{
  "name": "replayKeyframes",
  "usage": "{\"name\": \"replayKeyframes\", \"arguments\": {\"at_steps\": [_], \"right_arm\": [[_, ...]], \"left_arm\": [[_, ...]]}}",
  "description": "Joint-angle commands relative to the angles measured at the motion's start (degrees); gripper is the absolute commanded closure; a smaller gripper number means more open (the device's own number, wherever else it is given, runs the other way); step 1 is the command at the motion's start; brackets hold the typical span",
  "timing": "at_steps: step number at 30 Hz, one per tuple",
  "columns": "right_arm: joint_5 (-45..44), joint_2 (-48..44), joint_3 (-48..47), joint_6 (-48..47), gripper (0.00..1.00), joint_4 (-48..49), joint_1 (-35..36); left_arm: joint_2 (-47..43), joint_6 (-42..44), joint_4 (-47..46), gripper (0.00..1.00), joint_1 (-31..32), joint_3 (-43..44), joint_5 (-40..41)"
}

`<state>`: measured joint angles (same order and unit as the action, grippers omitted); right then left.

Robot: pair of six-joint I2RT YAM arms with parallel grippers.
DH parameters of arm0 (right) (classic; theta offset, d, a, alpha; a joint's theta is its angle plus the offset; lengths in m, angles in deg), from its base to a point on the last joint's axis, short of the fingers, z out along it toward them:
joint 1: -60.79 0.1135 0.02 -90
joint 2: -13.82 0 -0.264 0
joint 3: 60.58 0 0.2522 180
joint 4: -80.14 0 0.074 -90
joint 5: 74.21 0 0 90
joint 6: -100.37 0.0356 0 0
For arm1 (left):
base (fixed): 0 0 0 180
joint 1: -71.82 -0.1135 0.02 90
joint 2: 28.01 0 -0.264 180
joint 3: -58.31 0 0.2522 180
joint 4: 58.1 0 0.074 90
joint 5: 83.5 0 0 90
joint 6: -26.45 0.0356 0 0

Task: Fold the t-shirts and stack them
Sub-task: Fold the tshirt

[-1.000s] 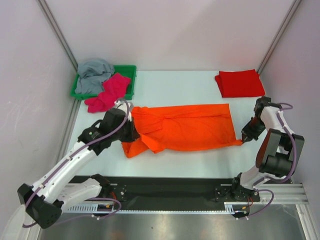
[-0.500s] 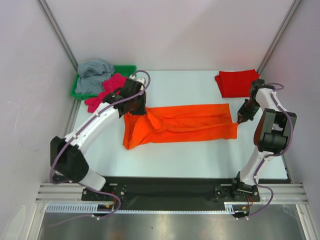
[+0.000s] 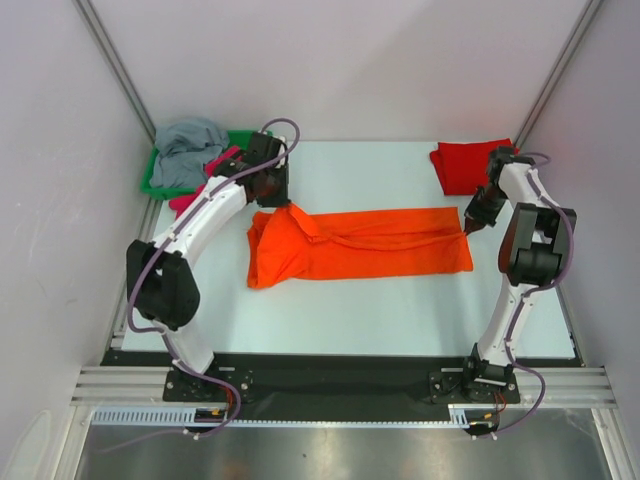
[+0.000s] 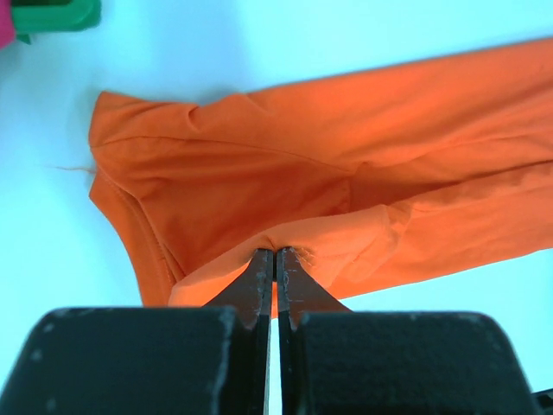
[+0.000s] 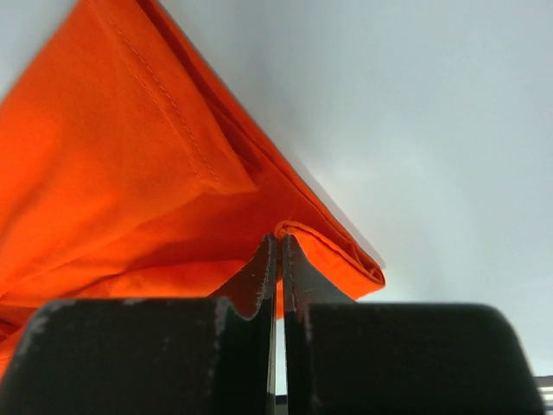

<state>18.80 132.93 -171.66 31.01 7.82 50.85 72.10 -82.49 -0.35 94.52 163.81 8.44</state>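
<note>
The left end effector [image 4: 275, 252] and right end effector [image 5: 278, 238] pinch the soft, floppy orange t-shirt [image 3: 370, 245] by its 2 ends.

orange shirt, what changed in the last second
The left gripper and right gripper, both shut on the near edge of the orange shirt, swung away from the bases, folding that edge toward the far side; the shirt now lies as a narrower band. The red shirt, grey shirt, pink shirt and green tray stayed put.
</note>
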Motion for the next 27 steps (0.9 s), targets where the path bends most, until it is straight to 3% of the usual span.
{"name": "replayKeyframes", "arguments": {"at_steps": [1,27], "right_arm": [[0.42,1.82,-4.01,-1.31,1.0,-1.81,0.44],[0.77,9.56,-14.65,-1.84,0.97,-5.24,1.41]], "left_arm": [[1.57,1.36,-0.66,1.0,-0.29,2.56,-0.88],[9.22,2.59,0.93,1.0,-3.89,9.15,-0.26]]}}
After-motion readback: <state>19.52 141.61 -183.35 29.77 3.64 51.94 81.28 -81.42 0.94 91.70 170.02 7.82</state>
